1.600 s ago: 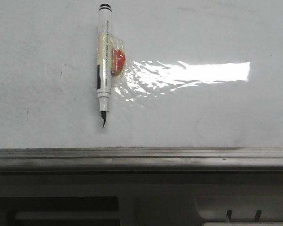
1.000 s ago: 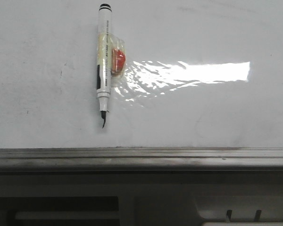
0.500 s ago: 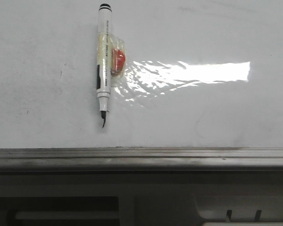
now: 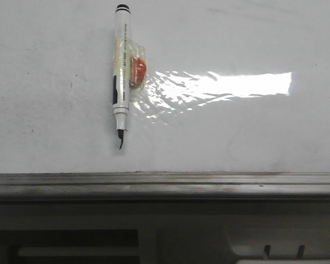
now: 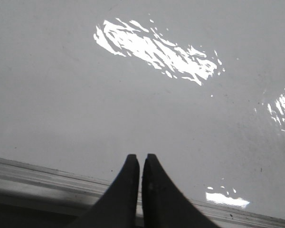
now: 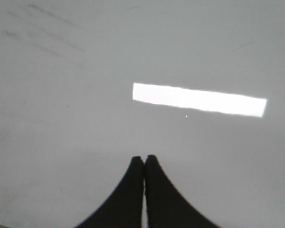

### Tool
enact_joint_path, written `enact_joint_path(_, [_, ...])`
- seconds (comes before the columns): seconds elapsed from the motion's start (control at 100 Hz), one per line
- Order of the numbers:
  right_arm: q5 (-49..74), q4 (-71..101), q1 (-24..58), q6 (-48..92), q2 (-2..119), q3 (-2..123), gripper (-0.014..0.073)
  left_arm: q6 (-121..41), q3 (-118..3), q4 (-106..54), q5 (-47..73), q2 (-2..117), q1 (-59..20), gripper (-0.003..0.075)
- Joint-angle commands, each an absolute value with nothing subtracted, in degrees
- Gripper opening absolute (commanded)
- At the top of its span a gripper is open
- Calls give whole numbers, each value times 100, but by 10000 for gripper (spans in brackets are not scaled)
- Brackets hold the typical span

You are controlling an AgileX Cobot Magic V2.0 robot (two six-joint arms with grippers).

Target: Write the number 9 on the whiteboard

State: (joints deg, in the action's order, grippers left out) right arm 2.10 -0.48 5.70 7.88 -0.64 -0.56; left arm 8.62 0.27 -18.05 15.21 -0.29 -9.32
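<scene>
The whiteboard point(image 4: 242, 132) fills most of the front view, glossy white with glare. A white marker point(image 4: 120, 66) with a red block taped to its side lies on it at the left, tip toward the near rail. A tiny black tick stroke point(image 4: 120, 144) sits at the tip. No number 9 shows on the board. Neither gripper shows in the front view. My left gripper point(image 5: 140, 159) is shut and empty above the board point(image 5: 133, 95) near its rail. My right gripper point(image 6: 144, 159) is shut and empty over bare board point(image 6: 85, 95).
A grey metal rail point(image 4: 165, 184) edges the board's near side and also shows in the left wrist view point(image 5: 33, 178). Below it is a darker grey panel point(image 4: 181, 236). A bright glare bar point(image 4: 236, 85) lies right of the marker.
</scene>
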Motion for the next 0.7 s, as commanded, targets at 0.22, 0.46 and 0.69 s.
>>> enact_joint_path(0.22, [-384,0,531,784,-146,-213,-69,859,263,-2339,1045,-179,-928,-20])
enact_joint_path(0.46, [-415,602,531,784,-146,-213,-69,859,263,-3114,767,-179,-928,-20])
enact_joint_path(0.69, [-638,2630,531,784,-146,-203,-69,859,263,-3707,184,-179,-928,-20])
